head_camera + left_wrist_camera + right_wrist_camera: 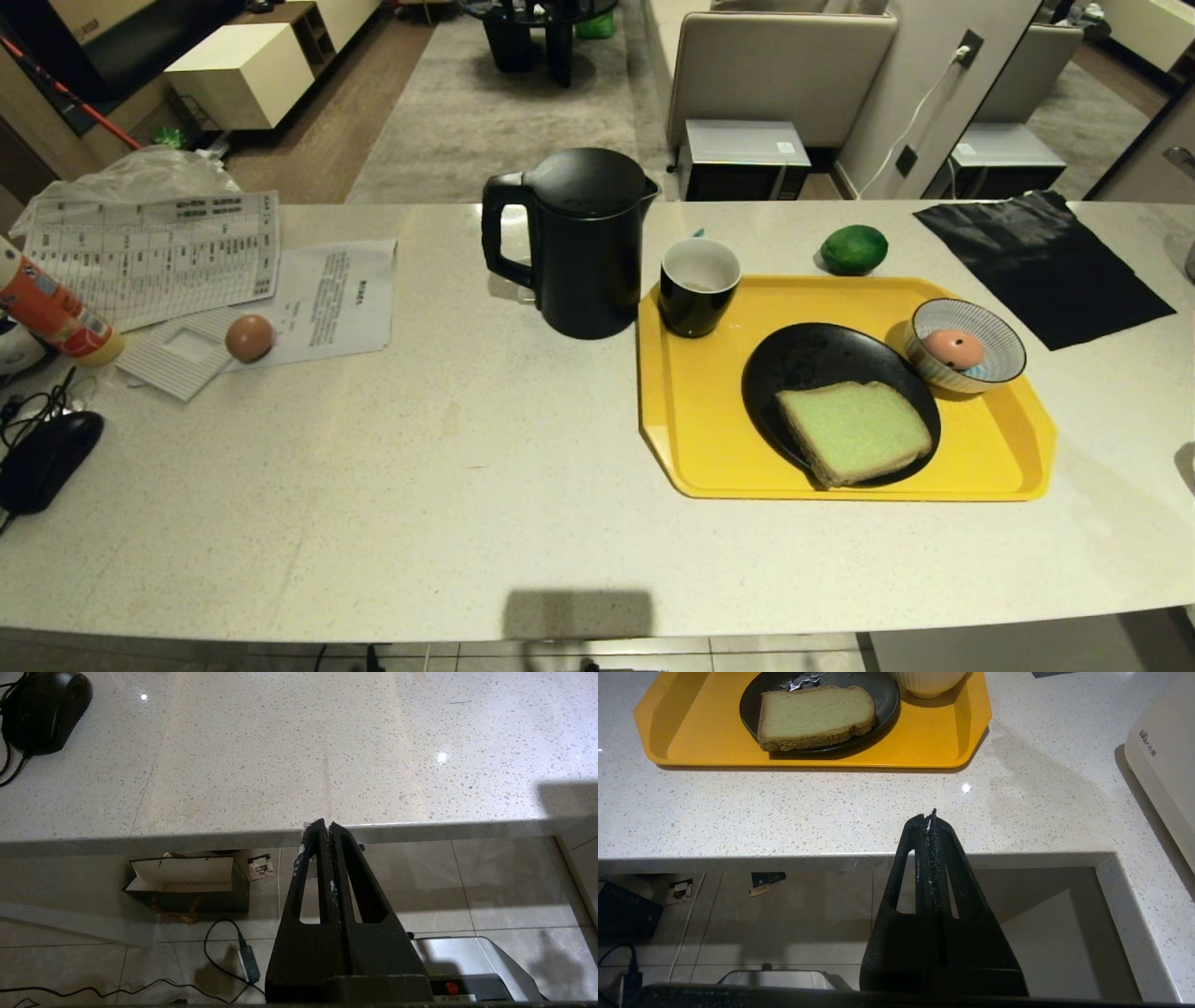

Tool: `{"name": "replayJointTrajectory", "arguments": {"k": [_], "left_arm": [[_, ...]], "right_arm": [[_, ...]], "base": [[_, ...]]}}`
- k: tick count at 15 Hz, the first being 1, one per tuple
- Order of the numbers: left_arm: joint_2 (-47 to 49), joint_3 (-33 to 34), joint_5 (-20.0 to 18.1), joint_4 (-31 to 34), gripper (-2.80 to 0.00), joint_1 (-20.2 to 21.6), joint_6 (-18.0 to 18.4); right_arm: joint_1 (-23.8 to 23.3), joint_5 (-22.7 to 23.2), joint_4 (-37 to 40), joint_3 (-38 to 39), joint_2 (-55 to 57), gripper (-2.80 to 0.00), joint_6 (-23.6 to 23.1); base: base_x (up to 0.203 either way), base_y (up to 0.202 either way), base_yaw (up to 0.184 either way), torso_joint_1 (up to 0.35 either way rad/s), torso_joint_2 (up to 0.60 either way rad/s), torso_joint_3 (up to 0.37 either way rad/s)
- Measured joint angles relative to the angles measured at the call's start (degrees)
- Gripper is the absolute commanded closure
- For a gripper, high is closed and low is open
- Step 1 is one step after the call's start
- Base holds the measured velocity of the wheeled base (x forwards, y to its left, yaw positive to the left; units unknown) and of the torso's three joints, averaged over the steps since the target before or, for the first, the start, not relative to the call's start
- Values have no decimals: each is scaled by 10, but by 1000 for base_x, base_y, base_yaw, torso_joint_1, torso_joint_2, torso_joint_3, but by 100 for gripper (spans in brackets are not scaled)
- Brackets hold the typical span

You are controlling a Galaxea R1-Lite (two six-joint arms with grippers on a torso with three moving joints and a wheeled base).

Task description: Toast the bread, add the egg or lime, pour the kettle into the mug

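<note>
The bread [854, 431] lies on a black plate [812, 359] on the yellow tray [695, 411], with the mug [698, 285] at 10 o'clock. The kettle [581, 243] stands just beside the tray. The left end effector [327, 828] and right end effector [930, 819] are both clenched on nothing, at the surface [448, 467] edge.

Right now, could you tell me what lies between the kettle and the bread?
In the head view, the mug stands between the kettle and the bread, on the yellow tray's far corner; then comes bare tray and the black plate under the bread.
</note>
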Motion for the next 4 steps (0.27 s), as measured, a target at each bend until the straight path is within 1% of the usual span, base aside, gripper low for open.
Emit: {"name": "replayJointTrajectory", "arguments": {"k": [4], "left_arm": [[0, 0, 0, 0, 0, 0, 0]], "right_arm": [[0, 0, 0, 0, 0, 0, 2]], "base": [[0, 0, 0, 0, 0, 0]]}}
